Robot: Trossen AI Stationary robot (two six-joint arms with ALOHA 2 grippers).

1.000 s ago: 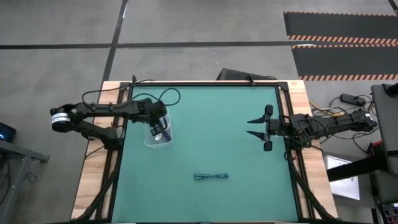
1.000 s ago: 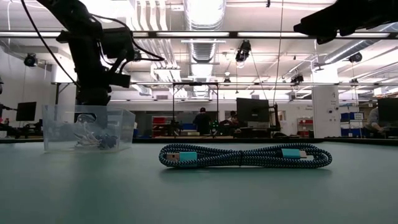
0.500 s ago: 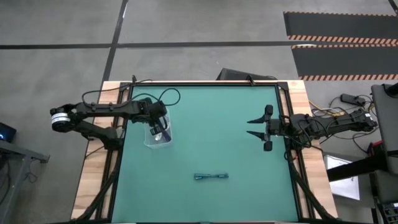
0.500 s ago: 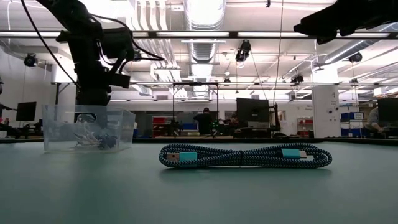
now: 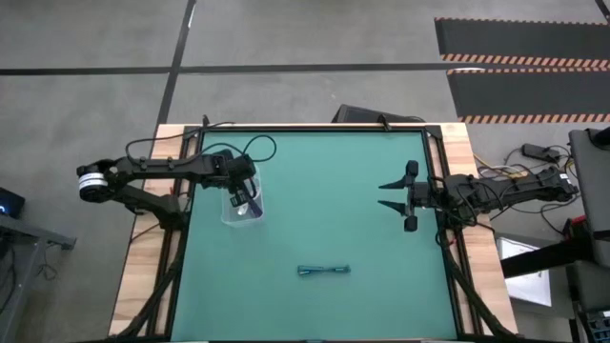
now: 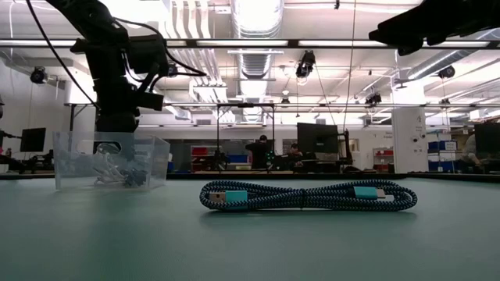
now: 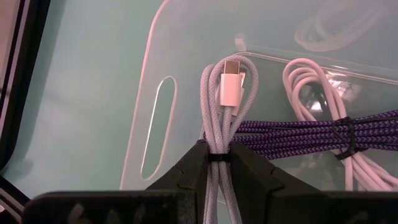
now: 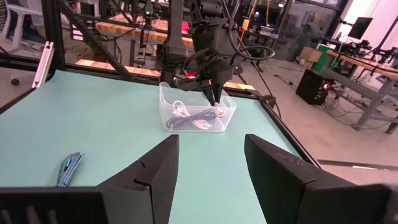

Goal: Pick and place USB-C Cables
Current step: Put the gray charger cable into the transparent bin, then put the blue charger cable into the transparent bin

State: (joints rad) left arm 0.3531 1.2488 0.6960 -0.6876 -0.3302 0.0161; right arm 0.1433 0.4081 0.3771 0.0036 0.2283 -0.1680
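Left gripper (image 7: 217, 163) pinches a braided silver cable (image 7: 219, 112) inside the clear plastic bin (image 5: 241, 203); right gripper (image 5: 392, 195) splayed, idle

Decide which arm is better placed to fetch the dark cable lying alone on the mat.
Right, probably. The right end effector hangs open and empty over the mat, with the dark teal-tipped cable unobstructed. The left end effector is down in the clear bin, shut on a white cable.
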